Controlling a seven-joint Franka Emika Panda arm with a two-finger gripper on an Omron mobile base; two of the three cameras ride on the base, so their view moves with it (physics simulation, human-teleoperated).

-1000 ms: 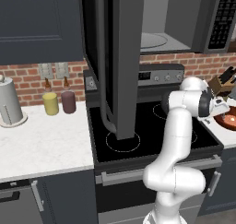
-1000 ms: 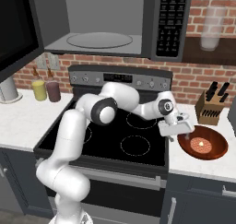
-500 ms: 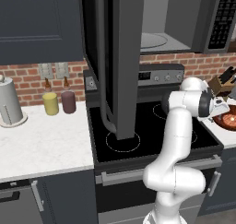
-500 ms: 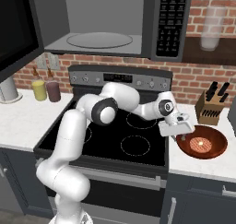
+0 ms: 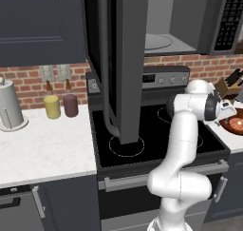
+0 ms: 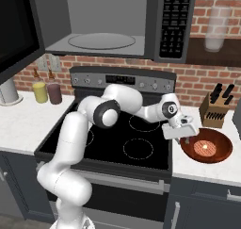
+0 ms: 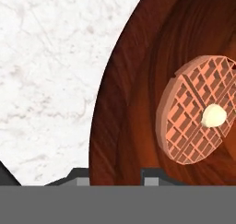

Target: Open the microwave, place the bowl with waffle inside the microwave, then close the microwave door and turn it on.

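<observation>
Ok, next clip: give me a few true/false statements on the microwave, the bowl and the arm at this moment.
1. The microwave door is shut. False: it hangs wide open, the cavity showing.
2. The bowl sits on the counter right of the stove. True.
3. The waffle lies inside the bowl. True.
4. The bowl is already in the microwave. False: the turntable is bare.
5. The gripper is at the bowl's left rim, jaws either side of it. True.
</observation>
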